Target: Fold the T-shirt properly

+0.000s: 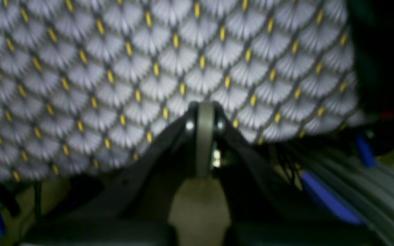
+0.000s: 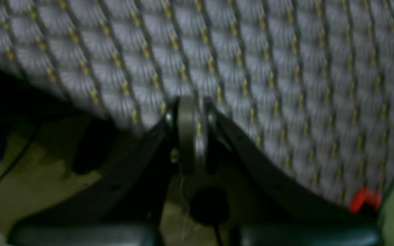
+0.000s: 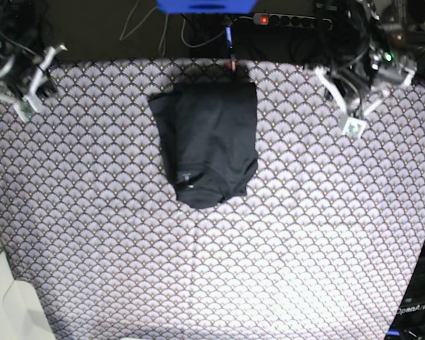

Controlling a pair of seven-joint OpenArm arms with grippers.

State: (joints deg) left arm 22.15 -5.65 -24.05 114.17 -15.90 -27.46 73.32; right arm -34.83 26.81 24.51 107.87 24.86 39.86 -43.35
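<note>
The black T-shirt lies folded into a narrow upright block on the tablecloth, near the far edge at the middle. Its collar end points toward the front. My left gripper hovers over the far right corner of the table, well clear of the shirt. In the left wrist view the left gripper is shut with nothing in it, above bare cloth. My right gripper sits at the far left corner, also away from the shirt. In the right wrist view the right gripper shows its fingers almost touching and empty. The left wrist view shows part of the shirt.
The white-and-grey scallop-patterned tablecloth covers the whole table. A power strip and cables lie behind the far edge, beside a blue object. A red clamp grips the cloth's edge. Blue-banded cables run off the table.
</note>
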